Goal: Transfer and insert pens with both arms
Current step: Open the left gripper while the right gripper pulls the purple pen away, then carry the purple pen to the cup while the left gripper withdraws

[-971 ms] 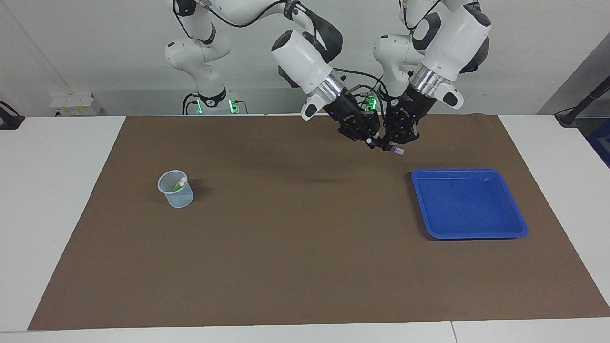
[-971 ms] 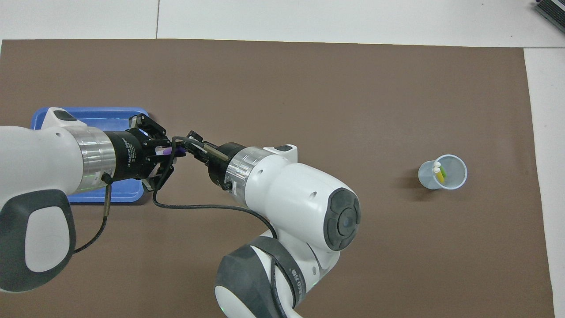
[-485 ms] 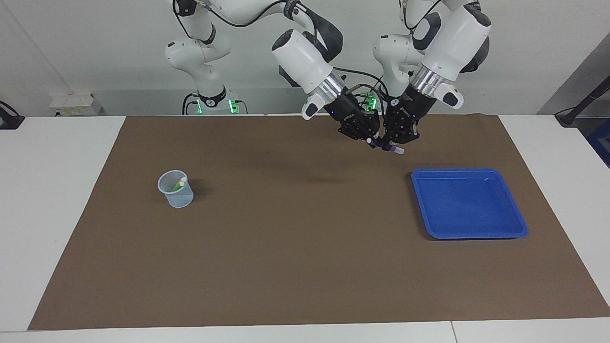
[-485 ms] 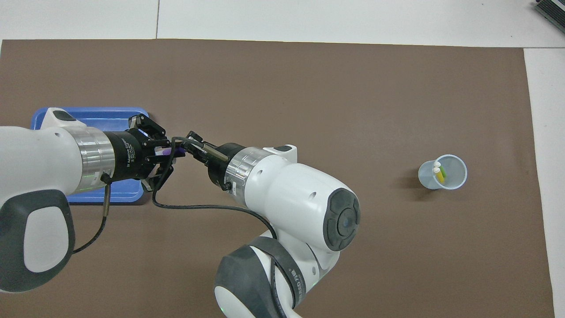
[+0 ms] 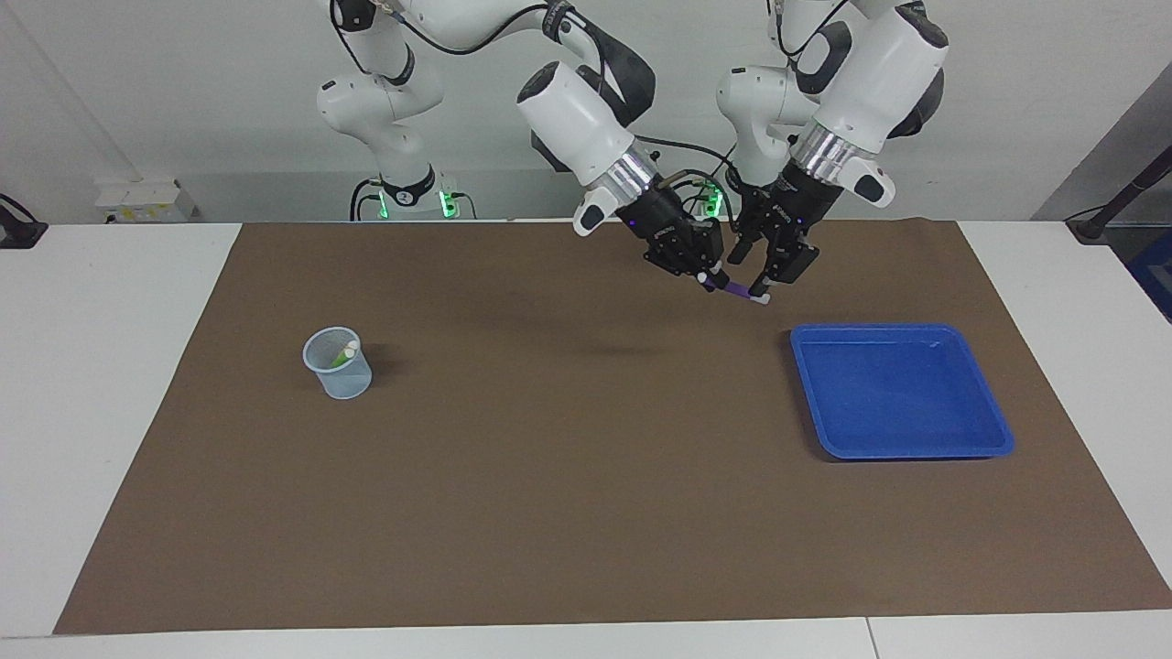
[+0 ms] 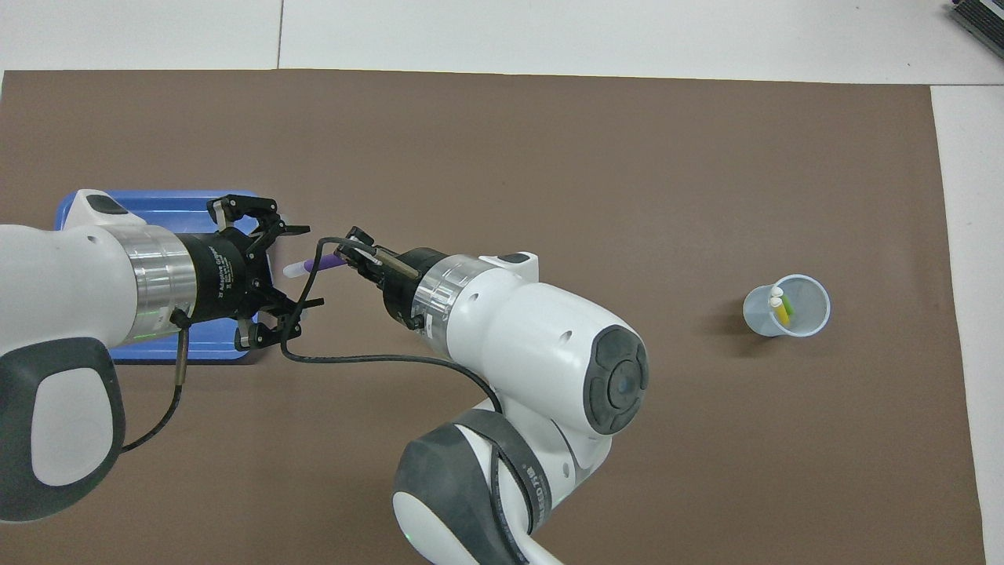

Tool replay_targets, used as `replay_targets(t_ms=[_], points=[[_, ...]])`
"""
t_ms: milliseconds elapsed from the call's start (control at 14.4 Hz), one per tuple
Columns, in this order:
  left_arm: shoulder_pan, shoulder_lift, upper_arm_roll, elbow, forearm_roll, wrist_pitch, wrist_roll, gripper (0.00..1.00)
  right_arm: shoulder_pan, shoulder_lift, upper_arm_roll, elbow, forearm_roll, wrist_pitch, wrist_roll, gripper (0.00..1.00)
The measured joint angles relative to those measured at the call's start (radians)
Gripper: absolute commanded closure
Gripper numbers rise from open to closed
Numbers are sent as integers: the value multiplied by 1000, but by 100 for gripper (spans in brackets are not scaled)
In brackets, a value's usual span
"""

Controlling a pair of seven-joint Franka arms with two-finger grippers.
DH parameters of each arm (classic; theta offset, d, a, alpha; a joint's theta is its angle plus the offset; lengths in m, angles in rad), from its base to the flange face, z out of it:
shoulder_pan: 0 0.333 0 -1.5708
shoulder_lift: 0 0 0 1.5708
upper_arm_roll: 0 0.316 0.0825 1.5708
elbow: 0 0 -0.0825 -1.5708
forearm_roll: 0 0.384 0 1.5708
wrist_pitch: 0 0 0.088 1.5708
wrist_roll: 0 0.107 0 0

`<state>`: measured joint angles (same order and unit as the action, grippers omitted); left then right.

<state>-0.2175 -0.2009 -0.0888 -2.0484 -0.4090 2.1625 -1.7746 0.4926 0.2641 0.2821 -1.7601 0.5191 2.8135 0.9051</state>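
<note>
Now our right end effector [image 5: 707, 275] is clamped on one end of the purple pen [image 5: 732, 290], held over the mat [image 5: 568, 513] beside the tray [image 5: 902, 448], while the left end effector [image 5: 767, 275] stands wide open, holding nothing. We judge that such an end grip could let the pen tilt or drop on its way to the cup [image 5: 338, 363], where two pens [image 6: 780, 305] already crowd the opening. Nothing lies between.

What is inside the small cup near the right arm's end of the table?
The cup holds two pens standing side by side, yellow pen and green pen, pale caps up. The cup wall hides their lower ends in the facing view.
</note>
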Motion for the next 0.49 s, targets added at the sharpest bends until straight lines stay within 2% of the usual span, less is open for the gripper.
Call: replay_targets(t_ms=[208, 347, 485], points=[[1, 0, 4, 0, 0, -13, 137, 0, -48, -1, -3, -18, -2, -78, -133, 100], [20, -5, 10, 0, 0, -74, 345, 0, -96, -4, -5, -21, -21, -155, -211, 100], [66, -15, 14, 0, 0, -150, 589, 0, -152, -11, -6, -21, -114, -257, -266, 100]])
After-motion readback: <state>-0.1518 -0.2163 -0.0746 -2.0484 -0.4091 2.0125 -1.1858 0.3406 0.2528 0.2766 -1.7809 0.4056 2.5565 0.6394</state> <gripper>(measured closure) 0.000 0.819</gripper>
